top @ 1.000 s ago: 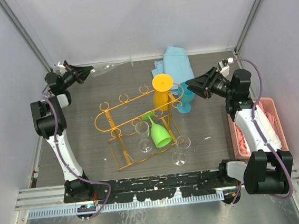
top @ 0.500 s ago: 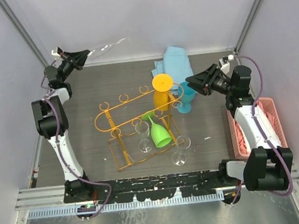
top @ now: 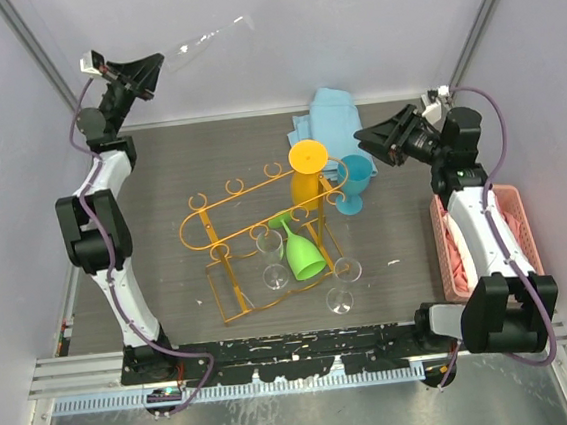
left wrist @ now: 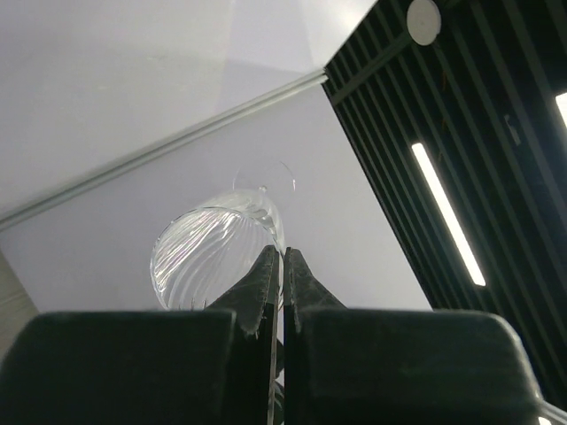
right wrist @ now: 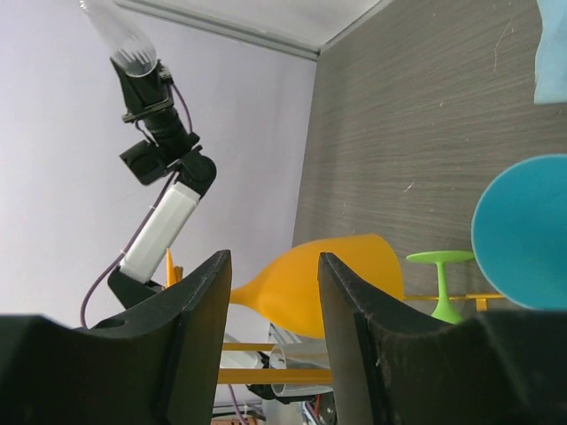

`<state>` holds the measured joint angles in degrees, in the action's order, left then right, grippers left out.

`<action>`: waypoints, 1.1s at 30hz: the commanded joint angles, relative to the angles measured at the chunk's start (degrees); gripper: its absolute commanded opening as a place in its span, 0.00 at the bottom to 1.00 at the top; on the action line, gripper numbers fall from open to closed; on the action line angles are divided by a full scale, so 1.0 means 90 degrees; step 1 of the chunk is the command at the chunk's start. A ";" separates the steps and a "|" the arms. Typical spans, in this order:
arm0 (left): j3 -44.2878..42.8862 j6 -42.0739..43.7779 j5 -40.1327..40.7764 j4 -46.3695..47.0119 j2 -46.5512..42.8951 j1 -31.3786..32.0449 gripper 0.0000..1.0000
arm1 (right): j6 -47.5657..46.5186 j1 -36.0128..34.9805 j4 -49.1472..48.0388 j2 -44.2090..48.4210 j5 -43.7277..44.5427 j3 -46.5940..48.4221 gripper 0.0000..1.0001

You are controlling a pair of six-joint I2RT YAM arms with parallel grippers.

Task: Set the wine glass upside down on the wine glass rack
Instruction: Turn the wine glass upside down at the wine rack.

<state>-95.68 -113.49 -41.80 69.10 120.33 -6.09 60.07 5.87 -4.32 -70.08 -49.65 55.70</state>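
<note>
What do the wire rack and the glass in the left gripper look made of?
The wine glass rack: thin bent wire, likely metal, orange-gold coating. The wine glass, pinched in the left gripper: transparent, ribbed bowl with streaky glints; glass or clear plastic, cannot tell which.

I barely made out the clear wine glass (top: 197,46), faint in top view. Left tool (left wrist: 283,257) held its rim. Teal glass (right wrist: 523,235) ran off right wrist view's edge.

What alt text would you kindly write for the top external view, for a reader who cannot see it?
The left end effector, high by the back wall, is shut on a clear wine glass. The right end effector hangs open near the orange-gold wine glass rack.
</note>
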 commanded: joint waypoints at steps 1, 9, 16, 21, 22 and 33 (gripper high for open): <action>-0.0223 -0.0334 0.0373 0.0891 -0.0685 0.0216 0.00 | -0.0379 0.0028 0.0094 -0.0090 0.0237 0.0666 0.50; 0.0054 -0.0673 0.0272 0.1432 -0.1468 0.0573 0.00 | -0.0420 0.0022 0.0268 -0.0581 0.0430 0.1879 0.50; 0.0525 -0.0876 0.0002 0.1433 -0.2195 0.0612 0.00 | 0.0288 0.0008 -0.0289 -0.0916 0.0351 0.2831 0.51; 0.0733 -0.1005 -0.0127 0.1430 -0.2551 0.0721 0.00 | 0.1405 -0.0164 -0.1705 -0.1170 0.0041 0.3119 0.51; 0.0811 -0.1028 -0.0110 0.1428 -0.2616 0.0760 0.00 | 0.1711 -0.0240 -0.2108 -0.1231 -0.0023 0.3126 0.51; 0.1069 -0.1119 -0.0001 0.1424 -0.2973 0.0988 0.00 | 0.4331 -0.1440 -0.5586 -0.2076 -0.0419 0.4150 0.53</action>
<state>-86.21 -119.48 -42.48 79.48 97.03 2.22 87.83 -4.03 -35.53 -88.31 -51.72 87.39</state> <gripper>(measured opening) 0.008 0.523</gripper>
